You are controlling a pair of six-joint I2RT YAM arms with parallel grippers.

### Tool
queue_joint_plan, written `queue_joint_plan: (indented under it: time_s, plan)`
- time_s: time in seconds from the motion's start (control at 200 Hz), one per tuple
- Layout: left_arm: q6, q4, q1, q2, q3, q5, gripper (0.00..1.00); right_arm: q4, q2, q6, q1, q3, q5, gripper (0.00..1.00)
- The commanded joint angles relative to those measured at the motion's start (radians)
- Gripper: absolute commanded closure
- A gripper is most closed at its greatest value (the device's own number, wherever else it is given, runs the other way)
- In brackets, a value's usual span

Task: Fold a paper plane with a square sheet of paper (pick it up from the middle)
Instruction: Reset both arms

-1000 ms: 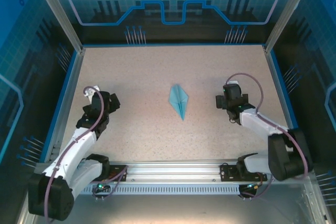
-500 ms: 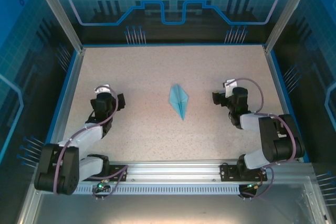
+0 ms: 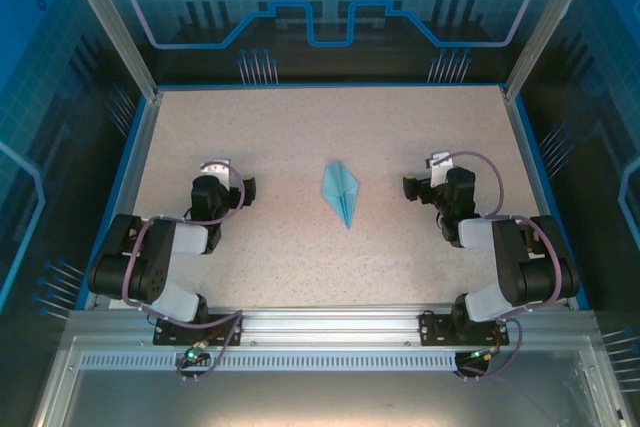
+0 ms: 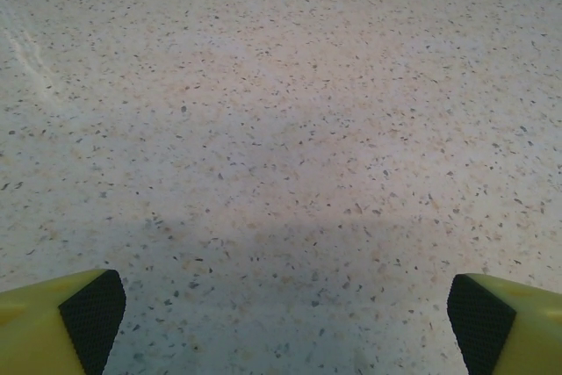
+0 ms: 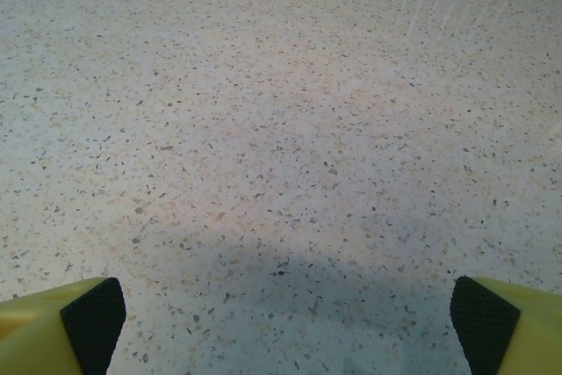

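A: Where is the paper plane (image 3: pixel 341 192) seen?
B: It is laid flat at the middle of the speckled table (image 3: pixel 300 137), slim point towards the near edge — flanked by the two arms, touched by neither.
A: And the pincers?
B: The left gripper (image 4: pixel 283 315) and the right gripper (image 5: pixel 290 318) are both spread wide — nothing is held.

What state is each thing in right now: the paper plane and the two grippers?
paper plane: folded into a pointed dart, lying on the table, held by neither gripper.
left gripper: open, empty, over the table.
right gripper: open, empty, over the table.
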Motion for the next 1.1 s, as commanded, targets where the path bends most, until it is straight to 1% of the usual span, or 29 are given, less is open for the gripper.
queue_joint_plan:
  time_s: [0.0, 0.02, 0.05, 1.095]
  plan:
    - [-0.022, 0.024, 0.037, 0.002, 0.049, -0.017, 0.01, 0.034, 0.005, 0.011, -0.014, 0.024, -0.018, 0.01]
    - [-0.036, 0.028, 0.051, 0.000, 0.045, 0.004, 0.01, 0.034, 0.005, 0.010, -0.015, 0.023, -0.018, 0.01]
    - [-0.043, 0.030, 0.055, -0.001, 0.042, -0.002, 0.02, 0.034, 0.005, 0.011, -0.015, 0.023, -0.018, 0.00]
    - [-0.041, 0.038, 0.054, -0.001, 0.039, -0.006, 0.01, 0.034, 0.005, 0.010, -0.015, 0.023, -0.018, 0.01]
